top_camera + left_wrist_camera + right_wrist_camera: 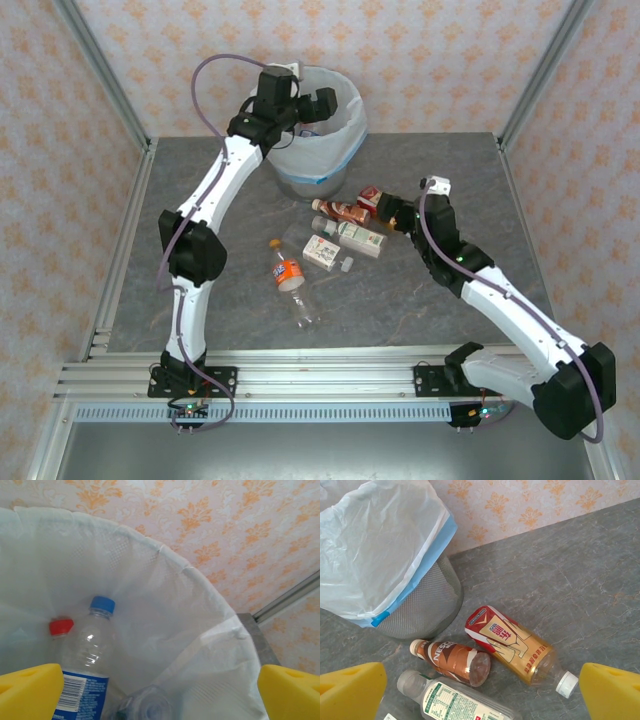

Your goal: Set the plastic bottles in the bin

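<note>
The bin [335, 140], lined with a white bag with a blue band, stands at the back of the table. My left gripper [314, 105] hangs open over its mouth with nothing between its yellow fingers [30, 692]. Inside the bin [200, 630] lie a blue-capped, blue-labelled bottle [92, 650], a red cap [61, 626] and another clear bottle [147, 705]. My right gripper [384, 213] is open high above a red-and-gold bottle [515, 645], a brown bottle [451, 659] and a white-green bottle [455, 705]. An orange-labelled bottle [289, 278] lies nearer the front.
A second white-green labelled bottle [321, 252] and a small loose cap [346, 265] lie mid-table. The bin's mesh wall [422, 605] stands close to the brown bottle's cap. Metal frame posts and patterned walls enclose the grey table [450, 180].
</note>
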`<act>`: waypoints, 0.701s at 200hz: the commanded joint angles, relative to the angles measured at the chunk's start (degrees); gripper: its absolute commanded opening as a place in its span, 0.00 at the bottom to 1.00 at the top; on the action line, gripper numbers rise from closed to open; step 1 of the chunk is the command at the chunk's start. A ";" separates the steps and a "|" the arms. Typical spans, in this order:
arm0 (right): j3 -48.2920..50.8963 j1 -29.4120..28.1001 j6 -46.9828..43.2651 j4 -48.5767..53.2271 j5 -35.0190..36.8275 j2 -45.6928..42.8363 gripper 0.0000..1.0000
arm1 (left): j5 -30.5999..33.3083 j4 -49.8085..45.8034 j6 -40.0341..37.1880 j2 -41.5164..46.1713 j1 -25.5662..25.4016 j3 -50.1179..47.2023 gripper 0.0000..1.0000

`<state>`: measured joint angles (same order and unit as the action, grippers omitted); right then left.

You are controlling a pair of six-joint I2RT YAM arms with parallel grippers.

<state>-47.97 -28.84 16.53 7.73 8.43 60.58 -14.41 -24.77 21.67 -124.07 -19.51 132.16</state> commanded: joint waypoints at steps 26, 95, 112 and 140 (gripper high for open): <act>-0.58 0.15 -1.37 3.00 2.03 3.20 0.99 | -6.97 6.33 4.06 10.21 -0.27 -8.53 1.00; -0.83 6.07 -1.70 2.44 -9.68 9.61 0.99 | -6.07 14.53 11.28 28.09 1.14 -33.20 1.00; -0.20 8.63 -2.97 1.21 -12.14 10.93 0.99 | -2.39 14.17 10.68 32.98 1.33 -39.09 1.00; -1.25 11.71 -7.94 3.08 -15.77 14.43 0.99 | 6.71 12.95 10.10 41.19 1.46 -48.75 1.00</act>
<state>-48.01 -18.94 13.13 10.61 -2.02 72.55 -16.53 -13.13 31.18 -89.32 -18.61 89.38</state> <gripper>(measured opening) 0.992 0.999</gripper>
